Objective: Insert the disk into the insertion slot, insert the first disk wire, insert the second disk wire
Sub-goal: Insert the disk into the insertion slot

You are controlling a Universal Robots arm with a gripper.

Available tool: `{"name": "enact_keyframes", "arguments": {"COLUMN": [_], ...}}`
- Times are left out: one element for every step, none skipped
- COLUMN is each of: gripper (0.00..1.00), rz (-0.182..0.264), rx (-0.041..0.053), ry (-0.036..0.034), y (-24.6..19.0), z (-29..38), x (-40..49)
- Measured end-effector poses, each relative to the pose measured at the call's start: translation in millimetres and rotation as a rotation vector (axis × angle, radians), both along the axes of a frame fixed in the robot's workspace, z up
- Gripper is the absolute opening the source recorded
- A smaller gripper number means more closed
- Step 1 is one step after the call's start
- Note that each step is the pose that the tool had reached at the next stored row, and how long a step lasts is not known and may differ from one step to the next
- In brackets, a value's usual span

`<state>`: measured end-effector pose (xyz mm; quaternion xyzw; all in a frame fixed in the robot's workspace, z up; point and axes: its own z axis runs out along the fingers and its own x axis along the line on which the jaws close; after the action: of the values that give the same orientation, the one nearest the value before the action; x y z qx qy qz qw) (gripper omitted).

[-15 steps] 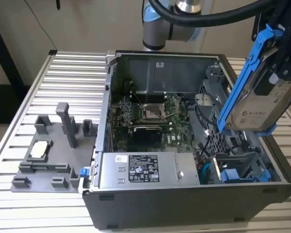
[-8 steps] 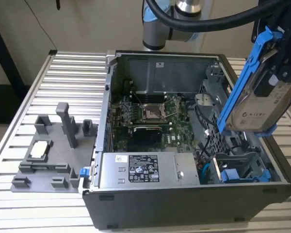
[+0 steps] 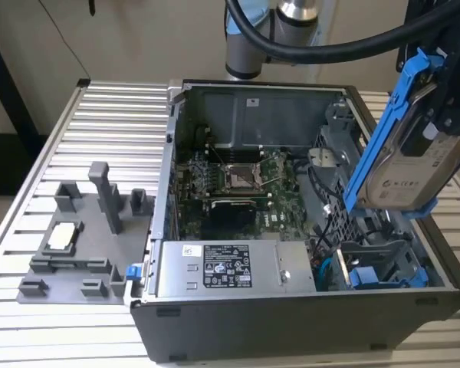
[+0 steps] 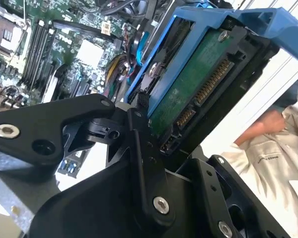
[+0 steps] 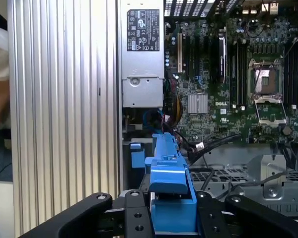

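Grips disk firmly in gripper, tilted and aloft at the exterior view's 3 o'clock, above slot at 4 o'clock. Leaves all three insertions apparently undone.

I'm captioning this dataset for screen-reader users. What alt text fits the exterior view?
The pincer holds the disk tilted above the insertion slot at the exterior view's right of an open computer case. Inside lie a motherboard and a silver power supply; a grey fixture sits on the ribbed table at the exterior view's left.
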<state>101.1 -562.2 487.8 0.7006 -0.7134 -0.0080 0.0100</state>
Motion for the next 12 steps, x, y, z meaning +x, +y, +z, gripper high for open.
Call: {"name": "enact_keyframes", "arguments": {"gripper": [0.33, 0.33, 0.33, 0.33, 0.33, 0.33, 0.33, 0.33, 0.33, 0.33, 0.33, 0.33], "rz": [0.000, 0.000, 0.000, 0.000, 0.000, 0.000, 0.000, 0.000, 0.000, 0.000, 0.000, 0.000], "rx": [0.0000, 0.0000, -0.0001, -0.0001, 0.0000, -0.0001, -0.0001, 0.0001, -0.0001, -0.0002, -0.0002, -0.0002], "ry": [-0.0003, -0.0008, -0.0012, -0.0017, -0.0024, -0.0034, -0.0047, -0.0057, -0.0062, -0.0066, -0.0069, -0.0071], "y": [0.0, 0.0, 0.0, 0.0, 0.0, 0.0, 0.0, 0.0, 0.0, 0.0, 0.0, -0.1], "z": [-0.4, -0.9, -1.4, -1.9, -2.5, -3.0, -3.7, -4.4, -5.1, -5.8, -6.5, -7.3], "x": [0.0, 0.0, 0.0, 0.0, 0.0, 0.0, 0.0, 0.0, 0.0, 0.1, 0.2, 0.4]}}
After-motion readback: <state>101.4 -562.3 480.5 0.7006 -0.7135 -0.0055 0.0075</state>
